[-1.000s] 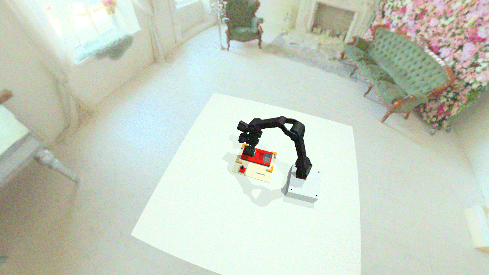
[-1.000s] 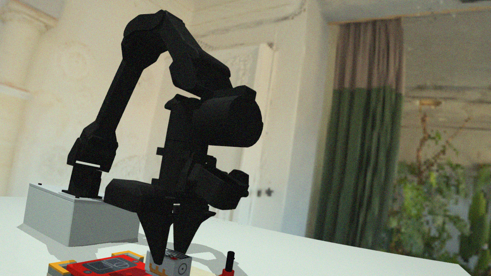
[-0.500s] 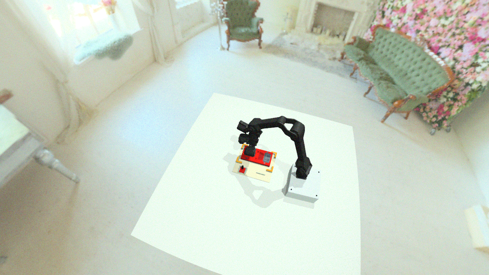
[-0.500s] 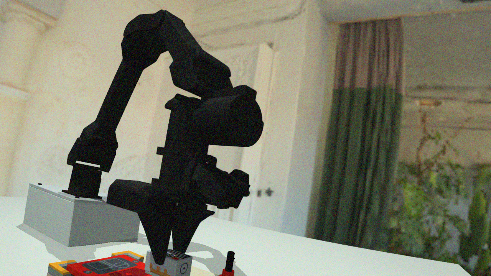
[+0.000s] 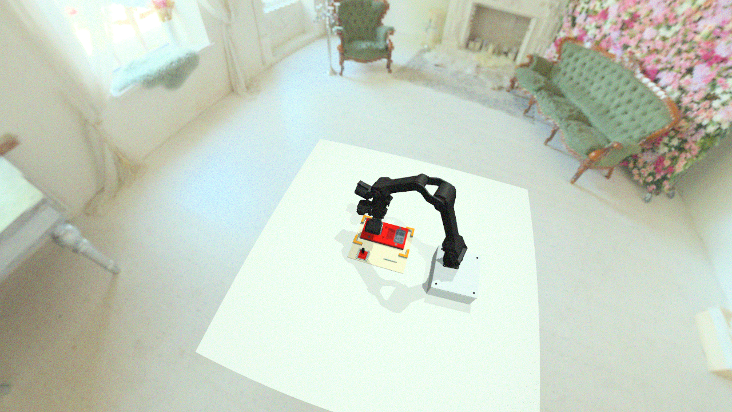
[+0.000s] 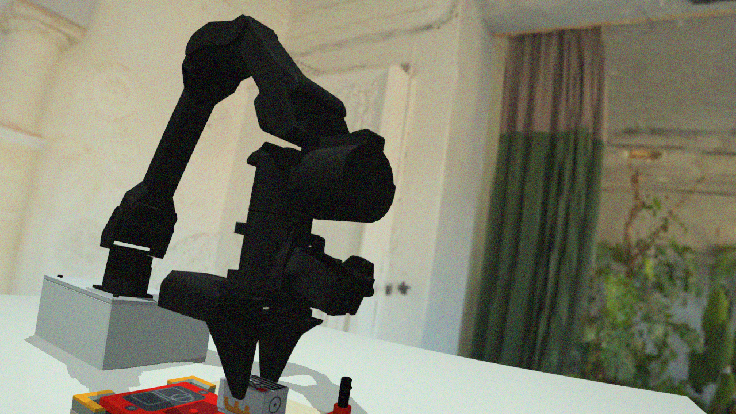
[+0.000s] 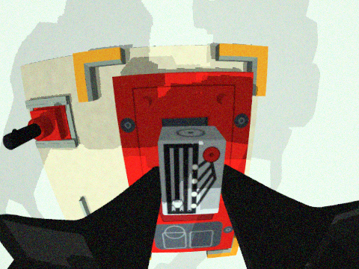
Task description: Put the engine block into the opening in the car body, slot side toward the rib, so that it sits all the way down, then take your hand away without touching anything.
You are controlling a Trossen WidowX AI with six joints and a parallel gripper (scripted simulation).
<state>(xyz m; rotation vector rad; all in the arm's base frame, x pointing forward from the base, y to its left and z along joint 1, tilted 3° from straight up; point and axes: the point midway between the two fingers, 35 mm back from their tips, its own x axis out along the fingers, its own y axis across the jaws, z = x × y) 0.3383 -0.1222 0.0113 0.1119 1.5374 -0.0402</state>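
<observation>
My gripper (image 5: pixel 374 228) (image 6: pixel 254 387) (image 7: pixel 190 172) points down and is shut on the grey engine block (image 6: pixel 274 403) (image 7: pixel 210 205), one finger on each side. The block is upright, with its striped face and red round cap on top. It is over the red car body (image 5: pixel 385 241) (image 6: pixel 110 403) (image 7: pixel 179 78). A strip of the dark opening (image 7: pixel 184 122) shows beyond the block's far end in the wrist view; the block hides the rest. The block's lower end, the slot and the rib are hidden, so I cannot tell whether it has entered the opening.
The body lies on a cream board (image 5: pixel 384 260) (image 7: pixel 75 164) between yellow corner brackets (image 5: pixel 412 232) (image 6: pixel 92 396) (image 7: pixel 98 56). A red piece with an upright black lever (image 5: pixel 362 250) (image 6: pixel 344 392) (image 7: pixel 22 136) stands beside it. A thin grey bar (image 5: pixel 390 260) is on the board.
</observation>
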